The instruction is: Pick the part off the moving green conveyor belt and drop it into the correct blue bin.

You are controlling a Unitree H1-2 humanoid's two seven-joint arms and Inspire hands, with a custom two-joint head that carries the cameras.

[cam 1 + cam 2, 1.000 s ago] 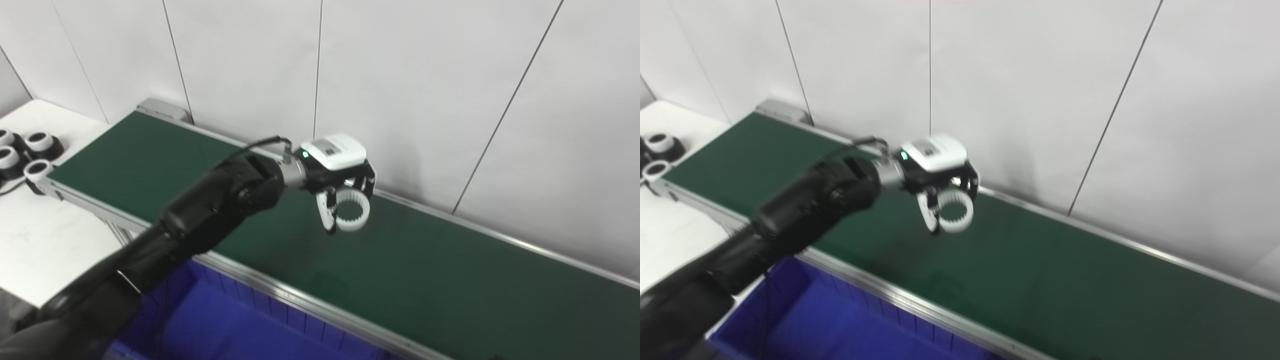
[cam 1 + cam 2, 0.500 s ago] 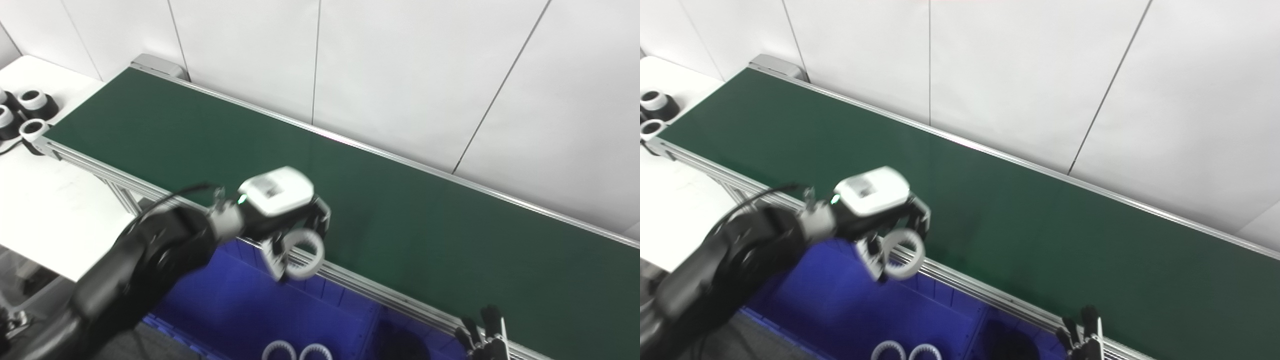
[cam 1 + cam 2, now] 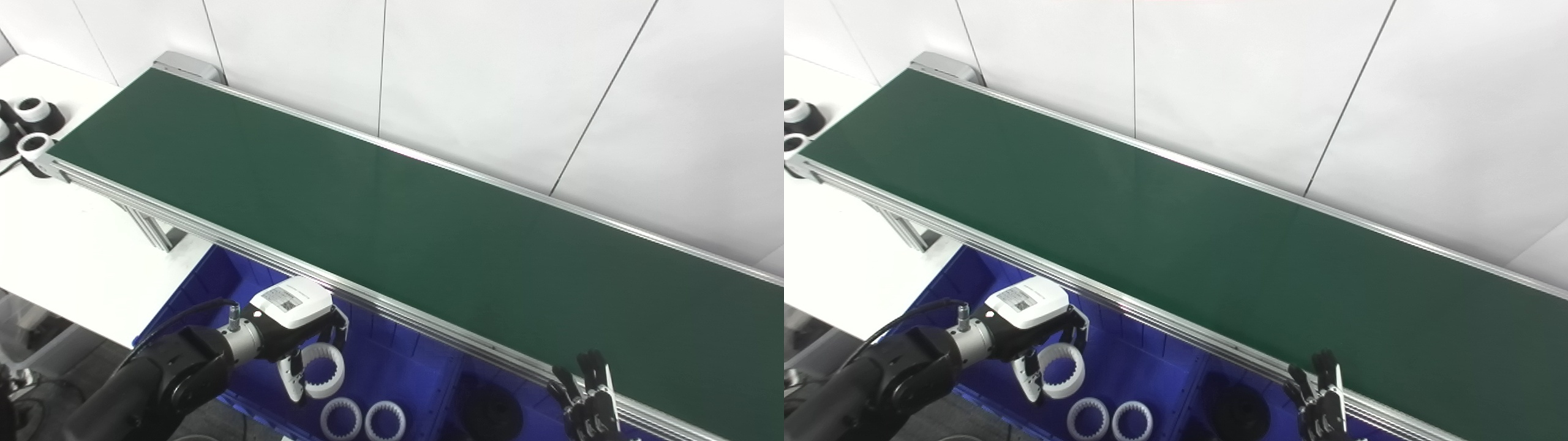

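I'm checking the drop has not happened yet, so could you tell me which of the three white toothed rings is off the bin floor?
The white toothed ring held in the left hand; the other two rings lie flat side by side in the blue bin.

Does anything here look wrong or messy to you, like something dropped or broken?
Nothing stands out. The left hand holds a white toothed ring over the blue bin, where two matching rings already lie flat; the green belt is bare.
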